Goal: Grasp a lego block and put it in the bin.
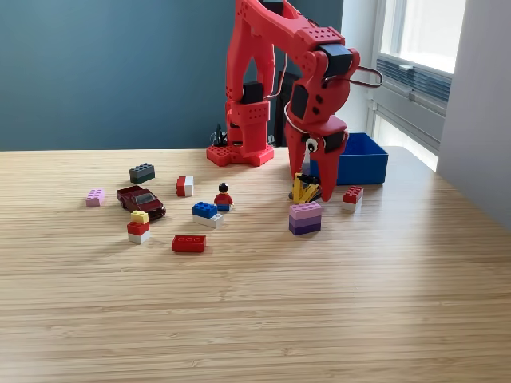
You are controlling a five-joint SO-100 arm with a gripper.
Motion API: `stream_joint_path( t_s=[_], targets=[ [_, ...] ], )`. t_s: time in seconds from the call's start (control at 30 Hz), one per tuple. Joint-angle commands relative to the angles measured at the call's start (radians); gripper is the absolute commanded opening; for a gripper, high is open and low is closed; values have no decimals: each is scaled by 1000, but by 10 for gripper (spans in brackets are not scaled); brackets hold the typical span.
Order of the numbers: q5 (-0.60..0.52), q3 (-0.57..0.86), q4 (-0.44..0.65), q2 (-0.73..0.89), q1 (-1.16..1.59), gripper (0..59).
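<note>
My red gripper (311,190) points down at the table just in front of the blue bin (363,159) in the exterior view. Its two fingers stand apart, one on each side of a small yellow and black lego piece (304,190) that rests on the wood. I cannot tell whether the fingers touch it. A pink and purple stacked block (305,217) sits just in front of the gripper. A red and white block (352,195) lies to its right. The gripper partly hides the bin's left wall.
Loose pieces lie to the left: a blue and white block (206,213), a minifigure (223,197), a red and white block (184,186), a grey block (142,172), a pink block (95,196), a dark red car (141,199), a yellow-topped stack (139,227), a red brick (189,243). The arm's base (239,152) stands behind.
</note>
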State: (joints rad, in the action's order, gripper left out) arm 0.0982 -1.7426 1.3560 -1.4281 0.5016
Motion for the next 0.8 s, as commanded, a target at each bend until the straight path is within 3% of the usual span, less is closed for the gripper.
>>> stream_joint_path(
  t_s=[0.03,0.6,0.8],
  targets=[
    [2,-3,-35,-15,2,237],
    [-38,-60,-100,-15,3,1],
    [-77,-49,-84,-32,2,1]
  ],
)
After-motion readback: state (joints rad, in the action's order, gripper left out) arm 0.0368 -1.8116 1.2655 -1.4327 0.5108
